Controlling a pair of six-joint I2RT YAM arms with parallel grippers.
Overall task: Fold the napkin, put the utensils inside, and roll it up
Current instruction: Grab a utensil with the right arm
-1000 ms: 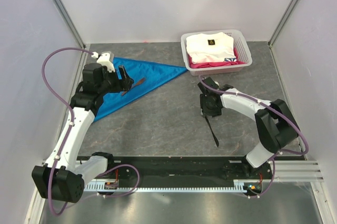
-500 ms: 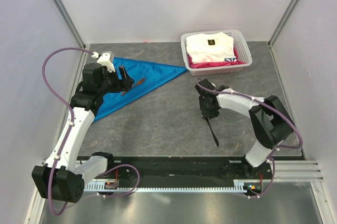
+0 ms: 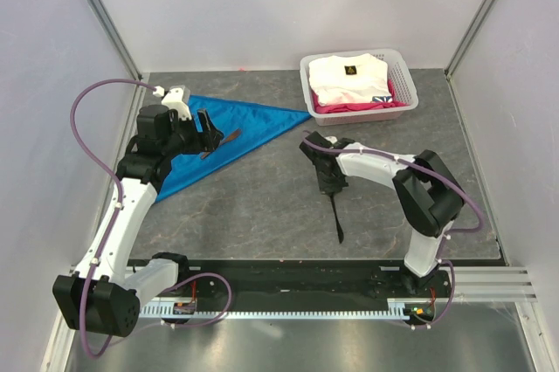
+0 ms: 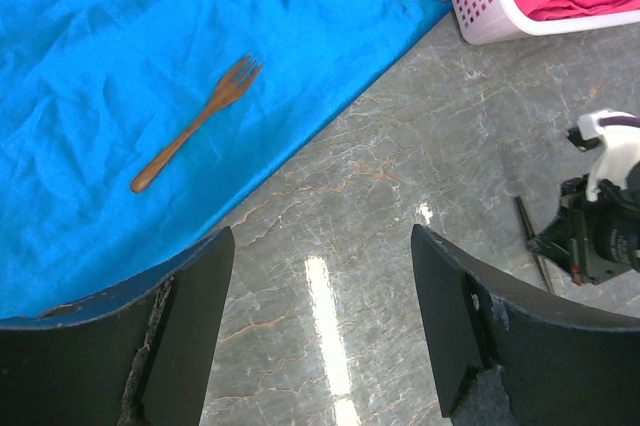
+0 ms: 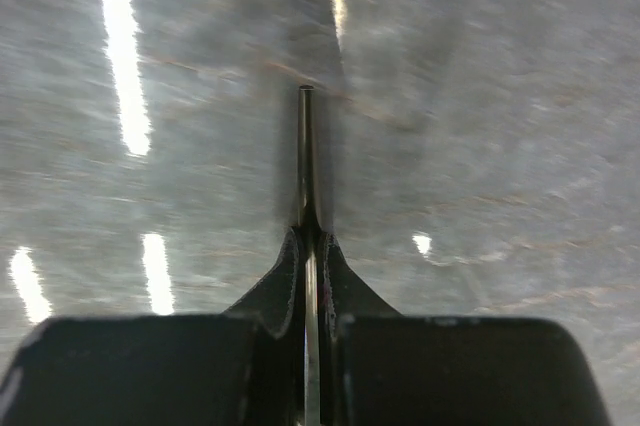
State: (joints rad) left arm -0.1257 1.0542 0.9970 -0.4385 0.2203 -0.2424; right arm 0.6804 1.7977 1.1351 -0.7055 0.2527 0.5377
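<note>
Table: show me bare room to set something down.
Bare table lies between the napkin and the right gripper, down to the near edge, and beside the right wall in front of the basket. Crowded: the left under the left arm, and around the gripped dark utensil.

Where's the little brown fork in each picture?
Top external: the brown fork lies on the blue napkin, upper left.
Left wrist: upper left, on the napkin, tines pointing up and right.
Right wrist: not in it; only the dark utensil shows.
Shared landmark: the napkin's pointed corner beside the white basket, in the top and left wrist views.
</note>
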